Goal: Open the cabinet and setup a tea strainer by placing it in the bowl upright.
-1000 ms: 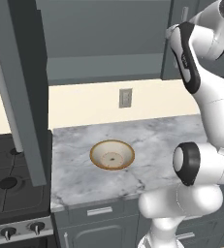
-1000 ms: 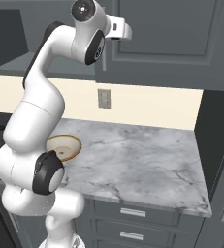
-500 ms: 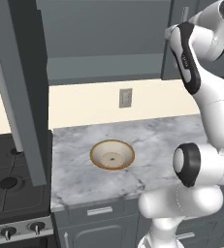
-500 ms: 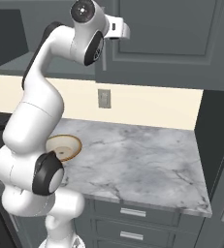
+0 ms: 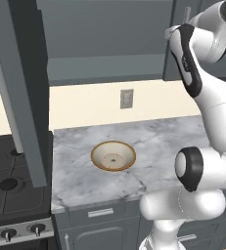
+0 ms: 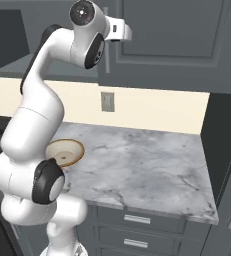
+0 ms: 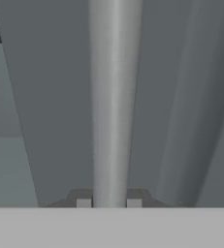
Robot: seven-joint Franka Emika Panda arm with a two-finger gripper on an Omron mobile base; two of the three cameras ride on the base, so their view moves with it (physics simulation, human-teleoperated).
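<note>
The robot's two-finger gripper (image 7: 109, 202) is closed on the long smooth grey bar handle (image 7: 114, 97), which runs up the middle of the hand view between the two small finger tips. That handle belongs to the dark grey panelled wall cabinet (image 6: 177, 40), at the top of the right base view. The shallow round cream bowl with a tan-brown rim (image 5: 113, 156) sits on the grey-veined marble countertop (image 5: 153, 146), centre of the left base view, well below the gripper.
</note>
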